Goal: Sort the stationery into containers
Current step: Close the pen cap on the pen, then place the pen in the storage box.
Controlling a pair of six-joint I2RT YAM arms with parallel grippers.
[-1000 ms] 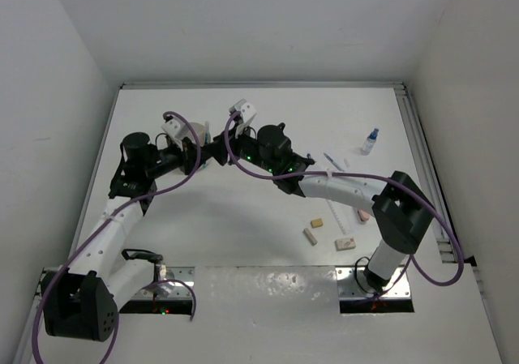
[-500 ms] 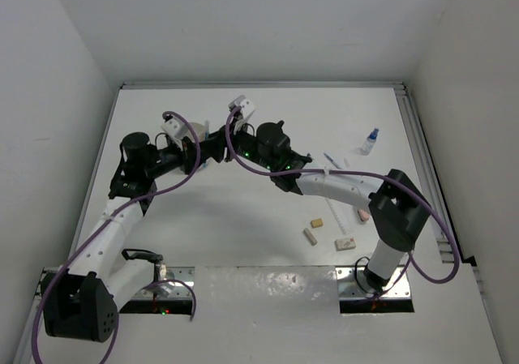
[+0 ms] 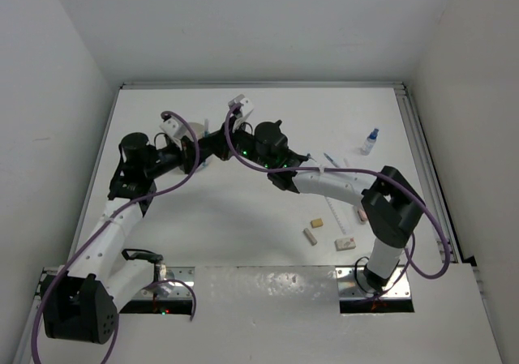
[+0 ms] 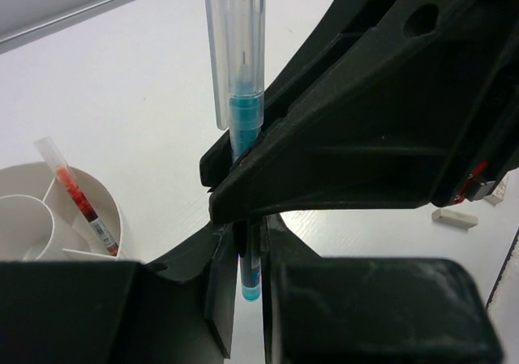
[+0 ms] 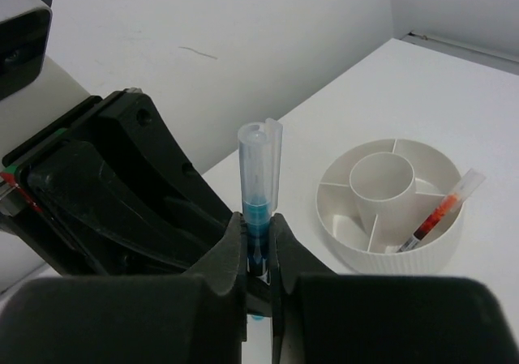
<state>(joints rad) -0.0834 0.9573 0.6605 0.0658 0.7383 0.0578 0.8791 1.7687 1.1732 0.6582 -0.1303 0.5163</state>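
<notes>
Blue pen in right gripper

White table, plain white walls on three sides, even light.

Three pens are counted: a blue pen, a second blue pen and a red pen. Four erasers are counted: tan eraser, second tan eraser, white eraser, pink eraser. One tub and one bottle are noted.
</notes>
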